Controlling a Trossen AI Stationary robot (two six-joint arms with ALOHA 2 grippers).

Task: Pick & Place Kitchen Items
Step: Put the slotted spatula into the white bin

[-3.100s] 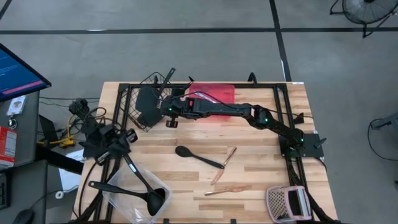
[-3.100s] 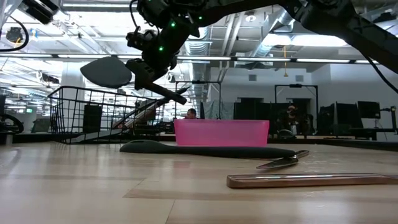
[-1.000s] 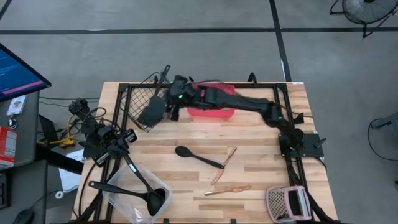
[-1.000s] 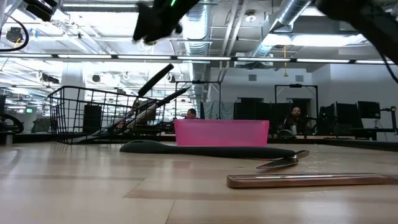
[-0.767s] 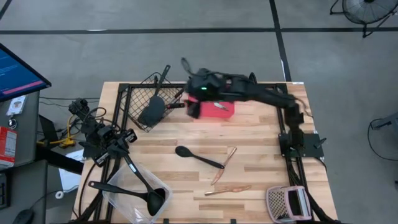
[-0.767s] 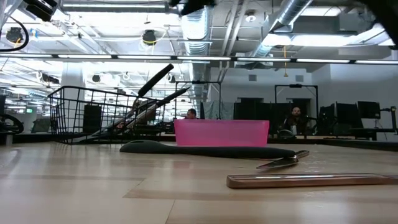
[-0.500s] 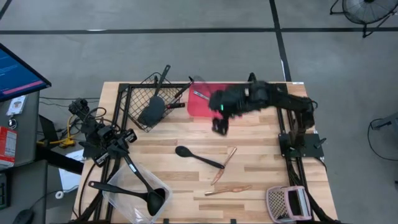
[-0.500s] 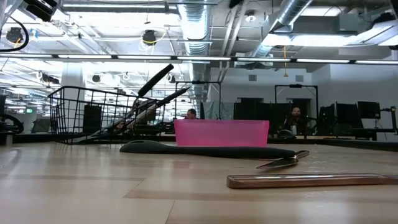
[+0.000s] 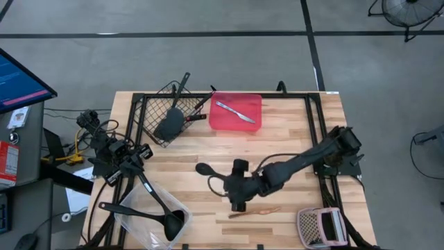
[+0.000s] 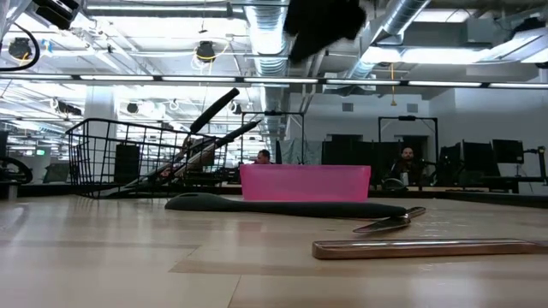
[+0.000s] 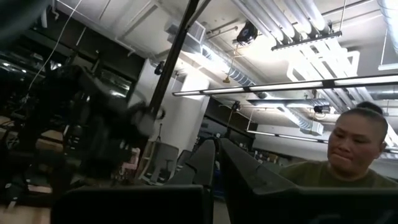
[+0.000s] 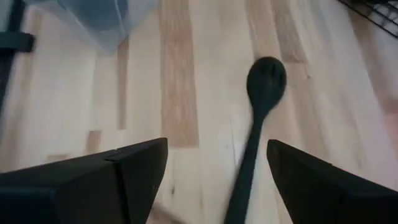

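At the left edge of the table we see the left gripper parked near the table's corner, its fingers pressed together and holding nothing. Just in front of it a clear tub holds a black ladle and a black spatula, their handles sticking out over the rim. Toward the far edge, the black wire basket contains a black turner and other dark handles leaning over its side. Beside the basket sits the red tray with a slim silver knife lying inside it. At mid-table a black spoon rests on the wood, bowl pointing left. The right gripper hovers over the spoon's handle end with its fingers spread wide on either side of the handle, holding nothing; we see the spoon between them in the right wrist view. Just beside the gripper lies a copper stick, and another tan stick is mostly hidden under the arm. At the near right corner sits a pinkish mesh item
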